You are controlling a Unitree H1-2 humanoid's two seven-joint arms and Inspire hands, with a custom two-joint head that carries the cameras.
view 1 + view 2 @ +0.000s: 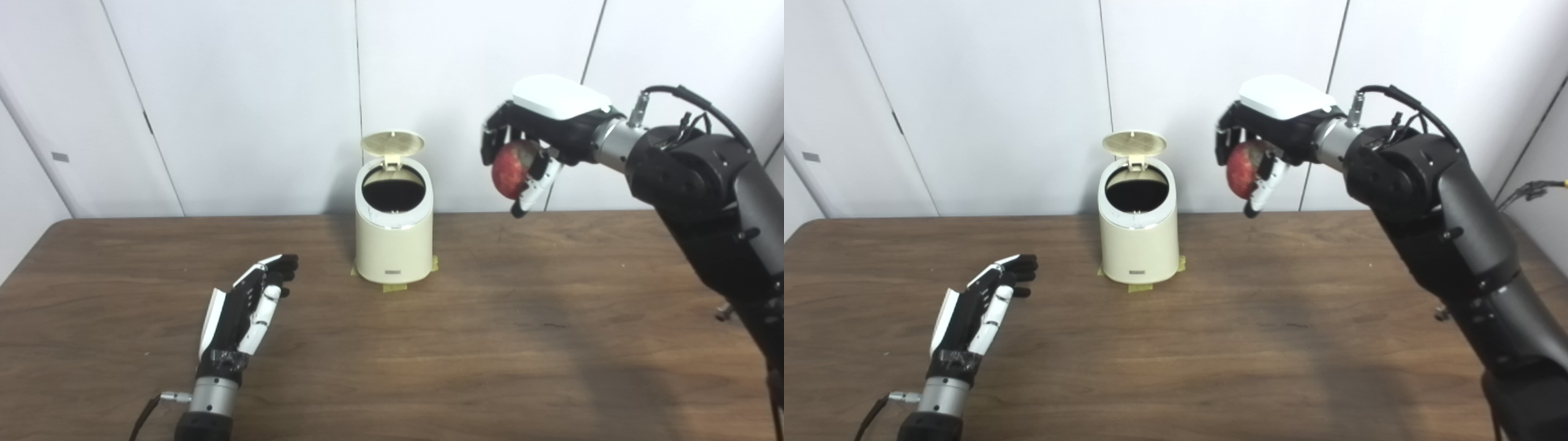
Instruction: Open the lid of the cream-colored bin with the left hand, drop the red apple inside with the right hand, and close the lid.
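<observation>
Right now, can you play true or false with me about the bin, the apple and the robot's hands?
1. The lid of the cream-colored bin is standing open. True.
2. The red apple is already inside the bin. False: the right hand holds it in the air, off to the right of the bin.
3. The left hand is pressing on the lid. False: it is open, low over the table, apart from the bin.
4. The bin stands upright near the far edge of the table. True.
5. The right hand is empty. False: its fingers are closed around the apple.
</observation>
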